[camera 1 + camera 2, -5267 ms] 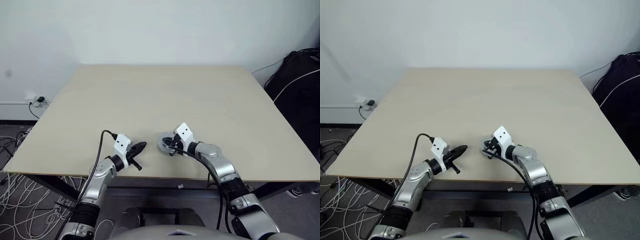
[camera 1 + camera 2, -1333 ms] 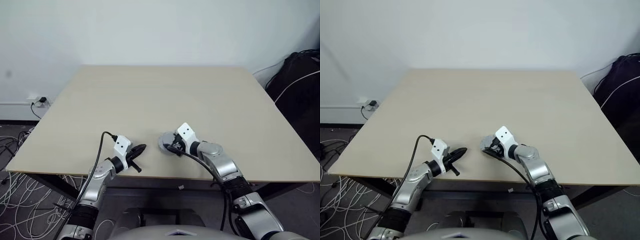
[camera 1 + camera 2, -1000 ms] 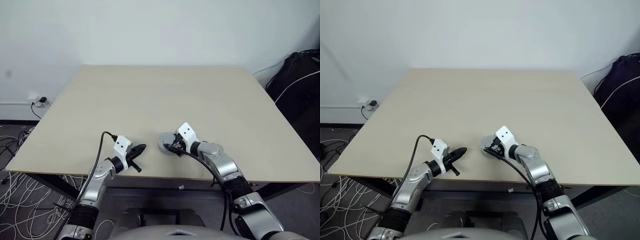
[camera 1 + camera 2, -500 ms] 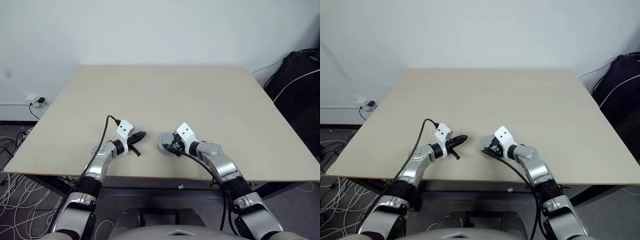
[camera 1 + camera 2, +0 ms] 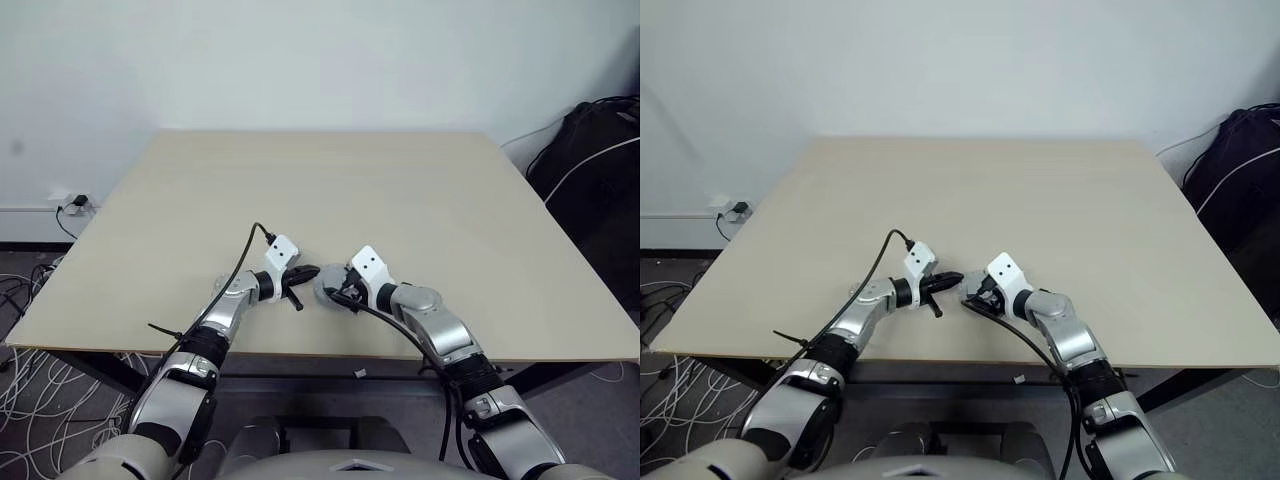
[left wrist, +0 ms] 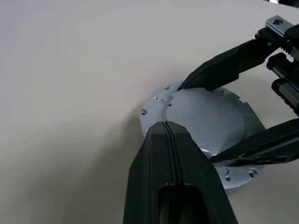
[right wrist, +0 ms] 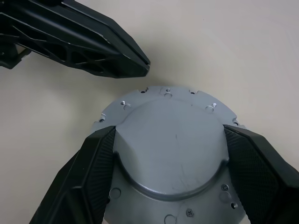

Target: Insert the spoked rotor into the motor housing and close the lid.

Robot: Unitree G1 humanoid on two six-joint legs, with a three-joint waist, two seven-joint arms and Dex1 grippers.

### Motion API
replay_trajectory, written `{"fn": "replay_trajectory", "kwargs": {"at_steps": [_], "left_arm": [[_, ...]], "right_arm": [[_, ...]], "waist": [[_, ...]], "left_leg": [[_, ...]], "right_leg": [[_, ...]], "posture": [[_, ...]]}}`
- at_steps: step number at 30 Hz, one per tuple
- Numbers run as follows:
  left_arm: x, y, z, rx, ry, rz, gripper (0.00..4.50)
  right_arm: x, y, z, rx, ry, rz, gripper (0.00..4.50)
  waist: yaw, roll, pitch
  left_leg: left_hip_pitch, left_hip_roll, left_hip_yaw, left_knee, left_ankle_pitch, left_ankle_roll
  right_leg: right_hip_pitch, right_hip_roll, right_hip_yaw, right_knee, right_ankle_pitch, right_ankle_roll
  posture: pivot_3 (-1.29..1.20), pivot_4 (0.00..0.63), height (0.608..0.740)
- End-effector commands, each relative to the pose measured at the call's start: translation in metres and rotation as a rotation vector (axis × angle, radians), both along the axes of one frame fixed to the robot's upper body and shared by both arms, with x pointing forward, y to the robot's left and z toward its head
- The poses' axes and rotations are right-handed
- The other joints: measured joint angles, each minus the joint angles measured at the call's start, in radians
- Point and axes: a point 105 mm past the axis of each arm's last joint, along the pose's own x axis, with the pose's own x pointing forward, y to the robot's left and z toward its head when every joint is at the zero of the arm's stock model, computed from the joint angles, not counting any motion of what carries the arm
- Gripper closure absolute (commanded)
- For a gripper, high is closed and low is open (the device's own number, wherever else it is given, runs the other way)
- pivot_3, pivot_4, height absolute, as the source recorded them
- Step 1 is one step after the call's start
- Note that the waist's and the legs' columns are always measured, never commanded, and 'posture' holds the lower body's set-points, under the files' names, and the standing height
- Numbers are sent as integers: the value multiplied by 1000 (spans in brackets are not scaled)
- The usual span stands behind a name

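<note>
The motor housing, a grey flanged disc, lay on the counter near its front edge. The right pincer gripped its raised centre from both sides. The left pincer, fully closed, hovered beside its rim.

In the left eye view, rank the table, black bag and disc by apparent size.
1. table
2. black bag, cut off by the picture's edge and farther away
3. disc, clearly smallest
</note>
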Motion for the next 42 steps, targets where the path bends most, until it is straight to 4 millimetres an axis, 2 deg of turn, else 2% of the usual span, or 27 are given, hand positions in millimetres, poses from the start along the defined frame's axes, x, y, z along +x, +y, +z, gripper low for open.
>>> {"fn": "replay_trajectory", "kwargs": {"at_steps": [1, 11, 25, 37, 38, 40, 42], "left_arm": [[7, -1, 8, 45, -52, -29, 4500], [2, -1, 0, 115, -42, -90, 4500], [0, -16, 0, 149, -45, -166, 4500], [-3, -19, -5, 173, -33, -192, 4500], [-3, -19, -5, 172, -33, -192, 4500], [-3, -20, -5, 171, -33, -191, 4500], [-3, -20, -5, 170, -33, -191, 4500]], "right_arm": [[-6, -11, -18, -61, 58, -35, 1287], [-8, -8, -18, -54, 59, -39, 1287], [-12, -8, -18, -53, 63, -41, 1287], [-13, -7, -16, -50, 58, -32, 1287], [-13, -7, -15, -49, 55, -31, 568], [-12, -6, -12, -38, 49, -29, 19], [-11, -6, -10, -33, 39, -31, 19]], "waist": [[0, 0, 0], [-1, 0, 0], [1, -1, 0], [7, -1, 0], [8, -1, 0], [7, -1, 0], [7, -1, 0]], "left_leg": [[0, 0, 0, 0, 0, 0], [0, 0, 0, 0, 0, 0], [0, 0, -1, -1, 0, 0], [0, 0, -1, -1, 0, 0], [0, 0, -1, -1, 0, 0], [0, 0, -1, -1, 0, 0], [0, 0, -1, -1, 0, 0]], "right_leg": [[0, 0, 0, 0, 0, 0], [0, 0, 0, 0, 0, 0], [0, 0, 0, 0, 0, 1], [0, 0, 0, 0, 0, 1], [0, 0, 0, 0, 0, 1], [0, 0, 0, -1, 0, 1], [0, 0, 0, -1, 0, 1]], "posture": [[0, 0, 740], [0, 0, 740], [0, 0, 740], [0, 0, 740], [0, 0, 740], [0, 0, 740], [0, 0, 740]]}}
